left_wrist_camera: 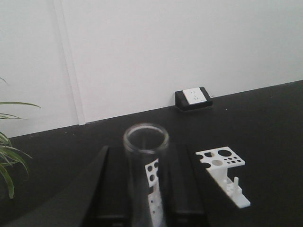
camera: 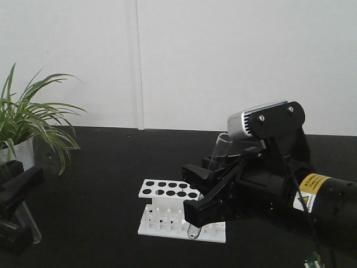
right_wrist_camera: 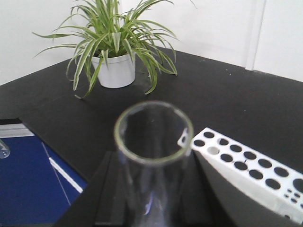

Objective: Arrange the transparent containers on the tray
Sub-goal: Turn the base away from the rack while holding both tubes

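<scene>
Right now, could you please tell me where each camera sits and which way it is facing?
Exterior front-facing: on the robot behind the left tool and right tool, both in view, facing the white wall across the black table.
Left wrist-mounted: just behind the left tool, looking along it past the left-held tube toward the wall socket.
Right wrist-mounted: just behind the right tool, looking along it past the right-held tube toward the potted plant.
Shared: all three see the white rack.

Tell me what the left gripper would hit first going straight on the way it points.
Probably the white wall: it stands across the black table ahead of the left gripper and its held test tube; depth is unclear.
</scene>
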